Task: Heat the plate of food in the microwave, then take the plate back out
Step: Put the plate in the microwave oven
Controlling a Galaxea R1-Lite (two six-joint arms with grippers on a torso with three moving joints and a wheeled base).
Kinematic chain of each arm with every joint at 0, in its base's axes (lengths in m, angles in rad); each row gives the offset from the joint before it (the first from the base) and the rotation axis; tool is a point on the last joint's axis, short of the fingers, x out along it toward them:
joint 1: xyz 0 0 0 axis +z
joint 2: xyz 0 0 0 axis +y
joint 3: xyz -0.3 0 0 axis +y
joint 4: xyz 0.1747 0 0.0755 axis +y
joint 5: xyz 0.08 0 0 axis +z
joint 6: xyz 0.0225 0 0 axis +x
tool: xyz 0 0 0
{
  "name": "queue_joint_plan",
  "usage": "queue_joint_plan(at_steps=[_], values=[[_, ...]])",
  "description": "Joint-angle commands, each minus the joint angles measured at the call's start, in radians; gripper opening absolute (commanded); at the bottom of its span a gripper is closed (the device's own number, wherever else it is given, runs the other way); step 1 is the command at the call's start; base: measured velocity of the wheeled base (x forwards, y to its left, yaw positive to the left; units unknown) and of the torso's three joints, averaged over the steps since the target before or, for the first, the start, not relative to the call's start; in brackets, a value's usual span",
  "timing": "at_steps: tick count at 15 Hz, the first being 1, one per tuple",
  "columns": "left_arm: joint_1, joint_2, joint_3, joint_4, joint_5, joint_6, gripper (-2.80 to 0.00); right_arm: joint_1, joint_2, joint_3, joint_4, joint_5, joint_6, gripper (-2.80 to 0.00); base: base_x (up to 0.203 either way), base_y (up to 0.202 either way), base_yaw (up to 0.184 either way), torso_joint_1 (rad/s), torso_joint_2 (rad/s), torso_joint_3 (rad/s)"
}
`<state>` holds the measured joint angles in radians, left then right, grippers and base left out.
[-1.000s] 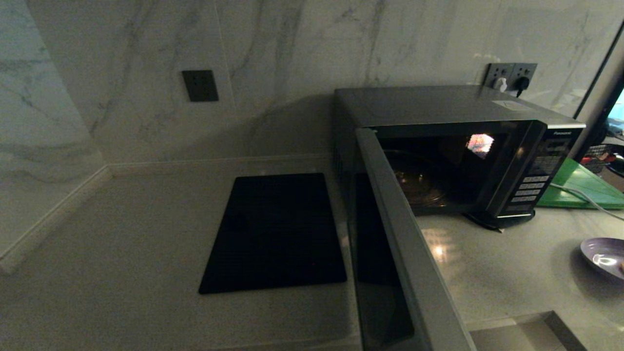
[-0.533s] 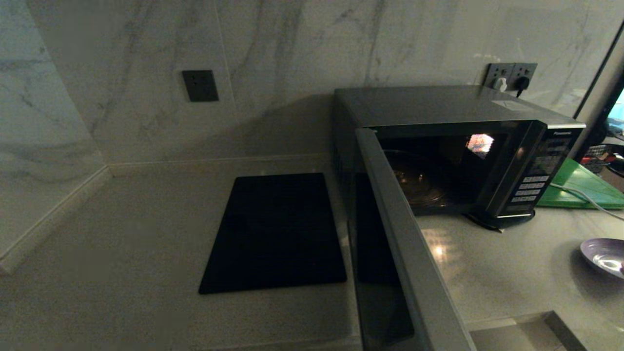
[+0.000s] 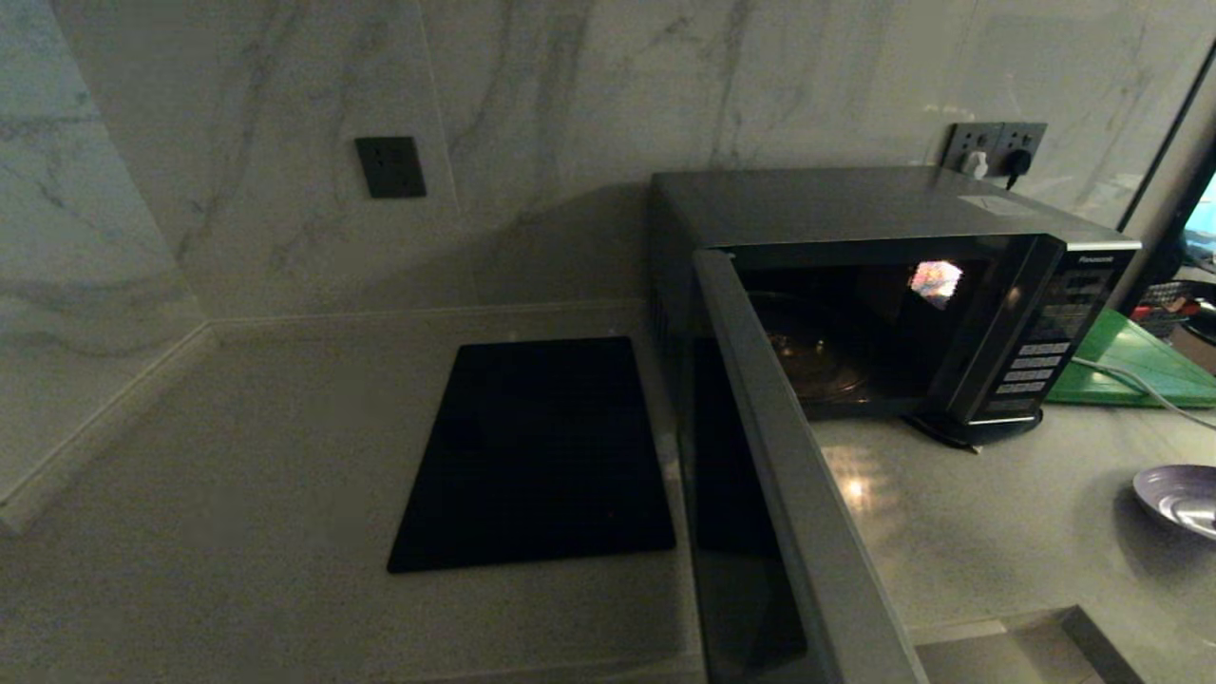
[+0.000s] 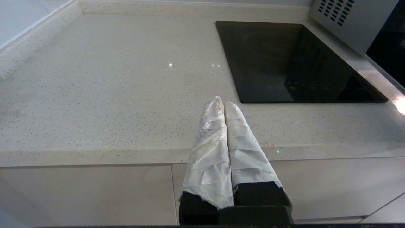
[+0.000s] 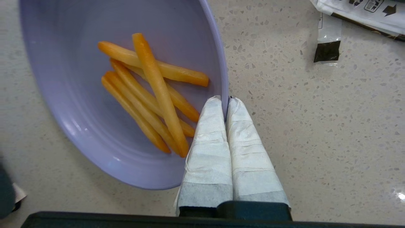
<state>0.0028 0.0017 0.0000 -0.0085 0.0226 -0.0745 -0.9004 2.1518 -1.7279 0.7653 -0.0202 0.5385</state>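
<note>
Right pincer (image 5: 226, 103) pinches the rim of the plate of food (image 5: 79, 104) at lower right, fingers clamped narrow — a thin one-edge grip, so it could tilt and spill sticks short of the open microwave (image 3: 883, 285).

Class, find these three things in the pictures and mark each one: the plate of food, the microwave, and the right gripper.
plate of food (image 5: 63, 95), right wrist view, on the bare lilac inner surface.
microwave (image 3: 855, 204), head view, on its flat top panel.
right gripper (image 5: 227, 103), right wrist view, between the wrapped fingertips pinching the plate's rim.
</note>
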Motion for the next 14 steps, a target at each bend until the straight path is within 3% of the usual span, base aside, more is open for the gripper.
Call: queue_joint_plan(at_steps=[1, 8, 11, 14], values=[[0.000, 0.000, 0.000, -0.001, 0.000, -0.001, -2.80, 0.000, -0.019, 0.008, -0.005, 0.022, 0.003, -2.80, 0.000, 0.000, 0.000, 0.000, 0.00, 0.000], [0.000, 0.000, 0.000, -0.001, 0.000, -0.001, -2.80, 0.000, -0.050, 0.022, -0.018, 0.051, 0.003, -2.80, 0.000, 0.000, 0.000, 0.000, 0.00, 0.000], [0.000, 0.000, 0.000, -0.001, 0.000, -0.001, -2.80, -0.001, -0.078, 0.045, -0.018, 0.092, 0.003, -2.80, 0.000, 0.000, 0.000, 0.000, 0.00, 0.000], [0.000, 0.000, 0.000, 0.001, 0.000, -0.001, -2.80, -0.014, -0.142, 0.079, -0.019, 0.180, 0.002, -2.80, 0.000, 0.000, 0.000, 0.000, 0.00, 0.000]])
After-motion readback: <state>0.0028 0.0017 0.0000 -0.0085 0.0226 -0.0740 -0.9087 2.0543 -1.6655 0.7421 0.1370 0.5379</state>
